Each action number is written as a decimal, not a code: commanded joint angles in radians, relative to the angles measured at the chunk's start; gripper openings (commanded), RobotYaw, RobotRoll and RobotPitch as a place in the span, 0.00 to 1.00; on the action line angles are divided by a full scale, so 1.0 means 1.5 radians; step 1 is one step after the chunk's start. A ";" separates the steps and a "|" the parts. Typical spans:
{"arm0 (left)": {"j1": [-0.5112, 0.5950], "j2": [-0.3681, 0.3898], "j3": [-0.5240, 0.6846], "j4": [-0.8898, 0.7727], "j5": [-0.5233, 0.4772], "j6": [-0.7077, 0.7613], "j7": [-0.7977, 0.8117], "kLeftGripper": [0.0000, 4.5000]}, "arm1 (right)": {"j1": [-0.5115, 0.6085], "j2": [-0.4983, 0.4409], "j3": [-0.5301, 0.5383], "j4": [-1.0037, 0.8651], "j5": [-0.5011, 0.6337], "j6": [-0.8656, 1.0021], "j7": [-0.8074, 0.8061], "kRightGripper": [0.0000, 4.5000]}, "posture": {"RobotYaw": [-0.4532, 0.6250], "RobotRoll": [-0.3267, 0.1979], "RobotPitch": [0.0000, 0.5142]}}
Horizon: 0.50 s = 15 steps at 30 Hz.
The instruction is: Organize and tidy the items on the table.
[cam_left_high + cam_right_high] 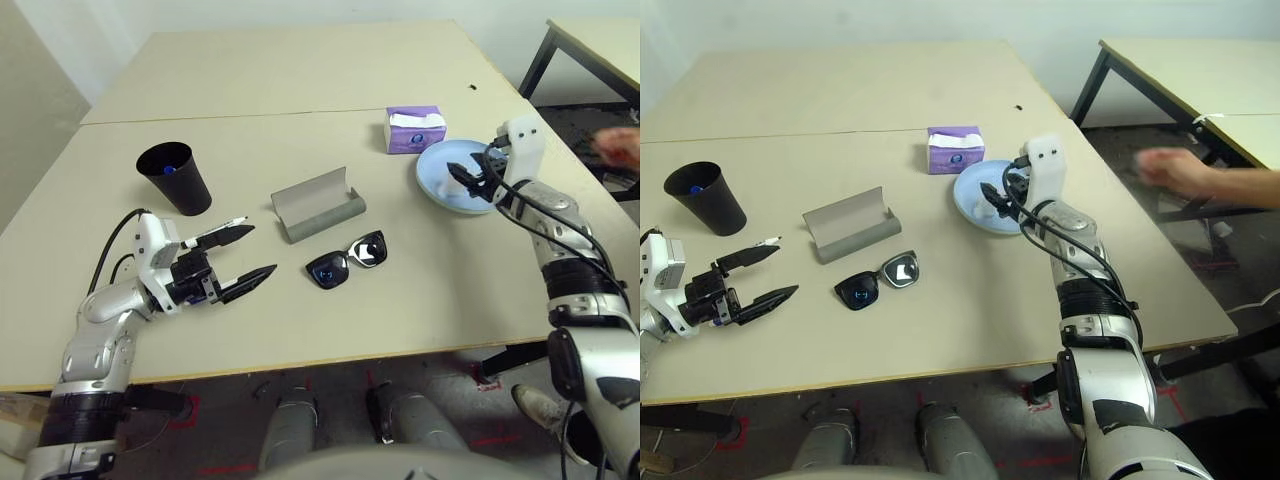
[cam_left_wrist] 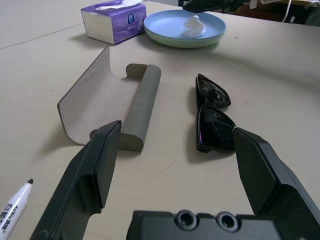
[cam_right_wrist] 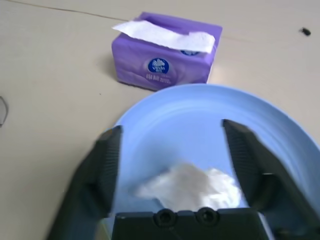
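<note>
The right gripper [image 3: 172,165] hangs with its fingers spread over the blue plate [image 1: 440,165] at the right of the frame, and the crumpled tissue [image 3: 192,187] lies in the plate between and below them, free of both. The left gripper [image 1: 235,262], at lower left, also stands spread and empty, pointing toward the sunglasses [image 1: 347,260] at centre. They lie just ahead of it, their long axis running along its reach, beside the open glasses case [image 1: 318,205]. The left arm is much the nearer. A marker [image 1: 215,233] lies by its upper finger.
</note>
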 commanded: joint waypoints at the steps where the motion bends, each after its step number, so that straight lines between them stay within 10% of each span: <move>1: 0.007 0.005 -0.003 -0.011 0.002 0.007 -0.003 1.00 | 0.030 -0.021 -0.011 -0.050 0.002 0.028 0.005 0.99 | 0.37 0.62 0.20; 15: -0.008 0.017 0.002 0.025 0.005 -0.005 -0.029 1.00 | 0.254 -0.087 -0.019 -0.518 0.100 0.282 0.044 0.99 | 0.35 0.62 0.21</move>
